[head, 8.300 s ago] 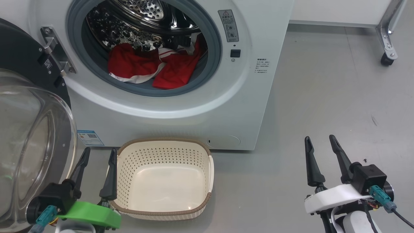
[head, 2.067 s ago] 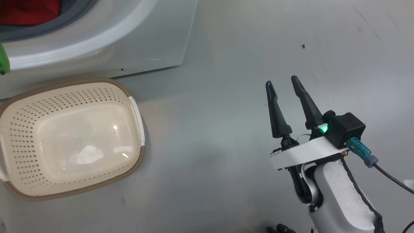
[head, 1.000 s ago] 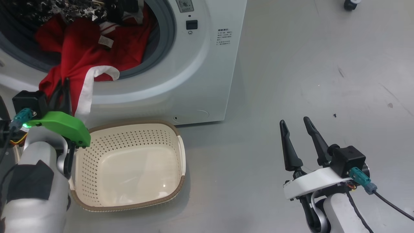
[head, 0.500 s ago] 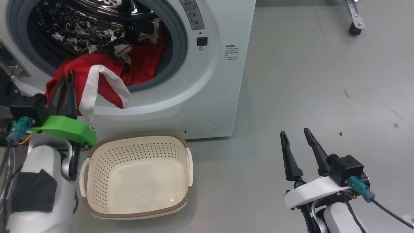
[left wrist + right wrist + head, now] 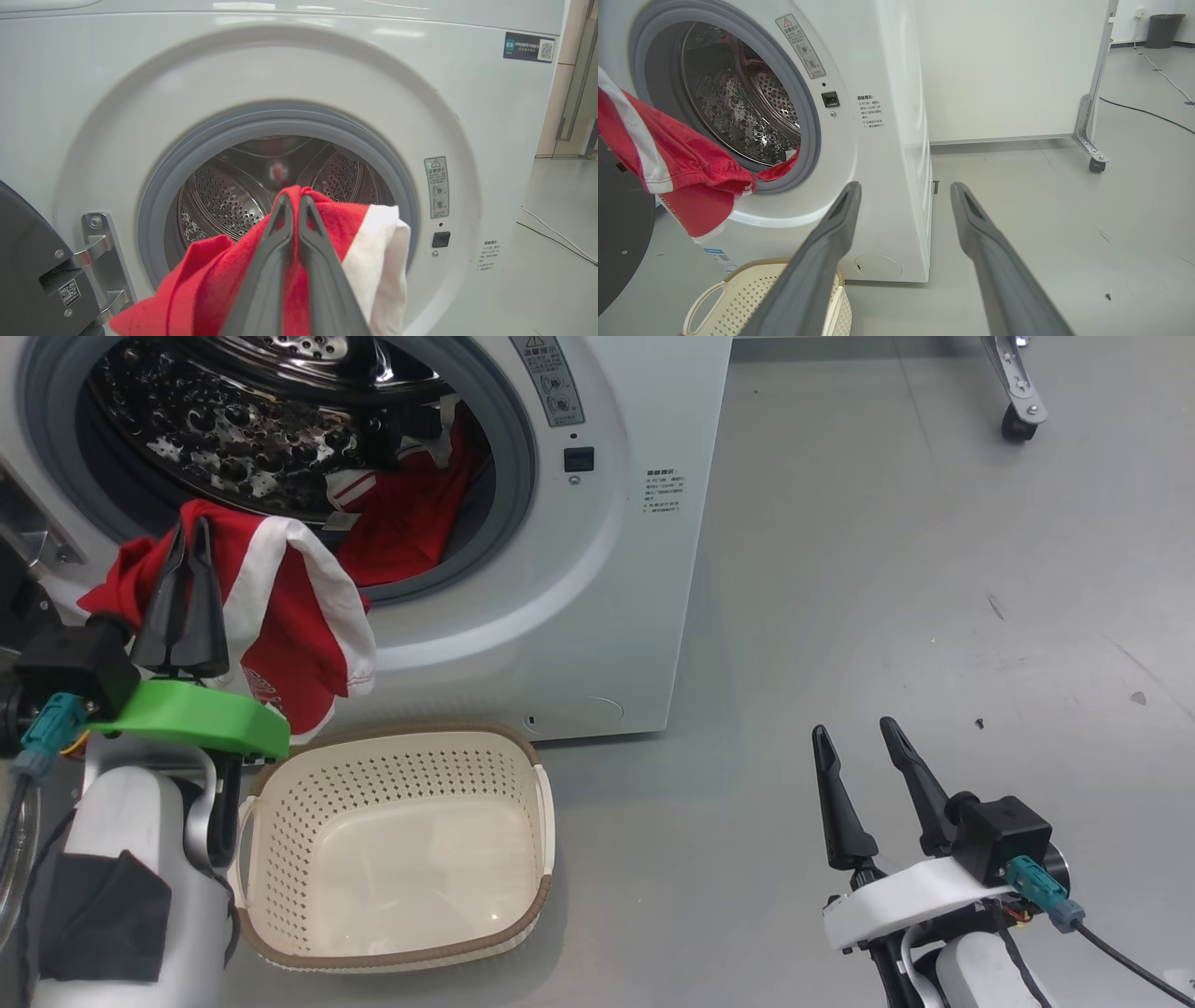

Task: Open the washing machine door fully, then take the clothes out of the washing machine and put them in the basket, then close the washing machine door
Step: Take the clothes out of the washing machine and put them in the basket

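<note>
The white washing machine (image 5: 607, 569) stands with its drum open, and the black washing machine door (image 5: 23, 261) is swung out to the left. My left gripper (image 5: 189, 525) is shut on a red garment with white trim (image 5: 299, 616). This piece of the clothes hangs out in front of the opening, above the back left corner of the cream basket (image 5: 401, 739). More red clothes (image 5: 411, 518) lie in the drum. The basket sits on the floor before the machine. Low on the right, away from all this, my right gripper (image 5: 853, 725) is open with nothing in it.
A white panel on a metal leg with a caster (image 5: 1013, 425) stands behind the machine to the right. A dark cable (image 5: 1143, 111) and a grey bin (image 5: 1162, 23) lie farther back. Bare grey floor (image 5: 887, 569) stretches to the machine's right.
The left gripper has drawn the red garment out of the drum so that it hangs free in front of the machine. The head view has shifted. The right gripper stays open.
</note>
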You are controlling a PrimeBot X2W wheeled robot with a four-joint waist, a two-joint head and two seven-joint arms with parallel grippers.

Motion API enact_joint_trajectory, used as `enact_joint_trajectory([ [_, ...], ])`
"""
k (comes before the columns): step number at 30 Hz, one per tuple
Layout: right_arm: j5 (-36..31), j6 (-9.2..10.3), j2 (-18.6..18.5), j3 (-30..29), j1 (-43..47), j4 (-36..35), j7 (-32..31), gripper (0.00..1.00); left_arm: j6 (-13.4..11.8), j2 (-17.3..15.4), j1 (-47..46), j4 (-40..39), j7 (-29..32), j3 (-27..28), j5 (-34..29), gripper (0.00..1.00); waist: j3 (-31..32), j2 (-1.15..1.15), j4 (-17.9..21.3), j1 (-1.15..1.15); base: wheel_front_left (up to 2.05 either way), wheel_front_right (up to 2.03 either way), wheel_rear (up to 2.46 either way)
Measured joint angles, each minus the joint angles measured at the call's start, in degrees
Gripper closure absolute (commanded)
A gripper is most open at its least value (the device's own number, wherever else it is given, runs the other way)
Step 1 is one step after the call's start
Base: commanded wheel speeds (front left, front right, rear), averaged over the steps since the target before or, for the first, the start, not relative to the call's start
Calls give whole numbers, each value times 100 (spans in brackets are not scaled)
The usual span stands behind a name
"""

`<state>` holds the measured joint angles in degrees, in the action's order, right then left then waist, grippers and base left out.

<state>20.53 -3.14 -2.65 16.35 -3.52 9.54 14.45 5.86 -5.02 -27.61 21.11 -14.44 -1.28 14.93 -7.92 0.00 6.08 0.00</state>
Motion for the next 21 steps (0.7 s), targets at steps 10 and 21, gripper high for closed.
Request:
enact_joint_trajectory([
  [10,8,0,1,1,47,-112,0,0,0,8,423,-32,0,-86,-16,100,-141,0,42,0,0,0,0],
  [21,9,1,1,100,4,-221,0,0,0,-15,642,101,182,-169,-40,100,-541,0,145,0,0,0,0],
])
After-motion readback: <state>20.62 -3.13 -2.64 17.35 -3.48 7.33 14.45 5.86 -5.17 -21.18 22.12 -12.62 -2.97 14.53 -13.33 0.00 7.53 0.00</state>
